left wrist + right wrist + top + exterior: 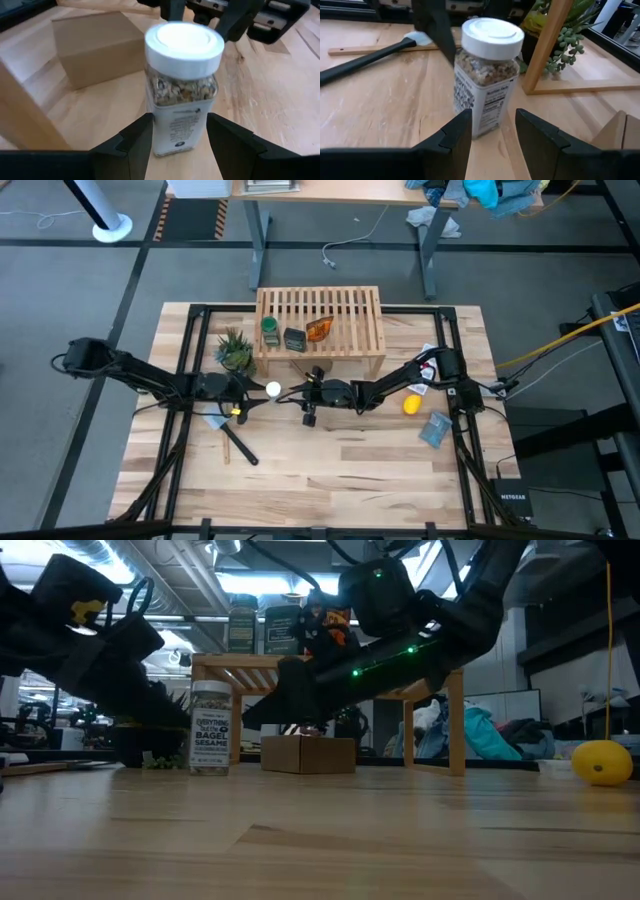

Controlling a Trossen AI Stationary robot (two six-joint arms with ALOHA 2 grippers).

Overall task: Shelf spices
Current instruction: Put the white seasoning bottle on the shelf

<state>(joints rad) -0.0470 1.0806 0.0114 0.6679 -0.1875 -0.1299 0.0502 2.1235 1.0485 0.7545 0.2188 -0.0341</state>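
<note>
- High view: nearest the camera are the two dark arms meeting mid-frame. Between them stands the white-capped jar (273, 389) on the desk (330, 470). The left hand (252, 393) is just left of it and the right hand (296, 392) just right. On the shelf (345, 310), at upper centre, already sit the green-lidded jar (269, 331), the dark tin (294, 339) and the orange packet (319, 329). By my reading three of four spices are shelved and one is left.
- Low view: the jar (210, 727) stands upright at centre left, in front of the shelf, its label reading "bagel sesame". A small cardboard box (308, 753) lies under the shelf.
- Left wrist view: the left hand's fingers (131, 145) stand apart at the bottom of the frame, flanking the jar's base without clamping it. The jar is clear, filled with seeds.
- Right wrist view: the right hand's fingers (454, 136) are likewise spread, with the jar just ahead and a potted plant (560, 40) at upper right.
</note>
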